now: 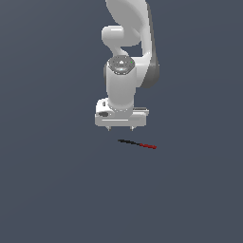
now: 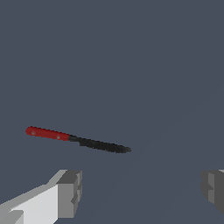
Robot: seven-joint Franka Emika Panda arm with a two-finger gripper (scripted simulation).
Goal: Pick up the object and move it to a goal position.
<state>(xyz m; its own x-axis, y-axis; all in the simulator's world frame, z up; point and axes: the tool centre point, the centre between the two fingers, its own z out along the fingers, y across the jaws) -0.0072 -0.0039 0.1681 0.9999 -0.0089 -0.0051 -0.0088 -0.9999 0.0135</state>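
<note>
The object is a very thin short knife with a black blade and a red handle, lying flat on the dark grey floor. In the exterior view it lies just below my gripper (image 1: 121,128) and a little toward that view's right, red end to the right. My gripper points down, its two fingertips wide apart and empty. In the wrist view the knife (image 2: 76,140) lies ahead of the gripper (image 2: 142,190), not between the two grey fingers (image 2: 70,192).
A plain dark grey floor (image 1: 57,190) fills both views. The white arm (image 1: 128,47) rises above the gripper.
</note>
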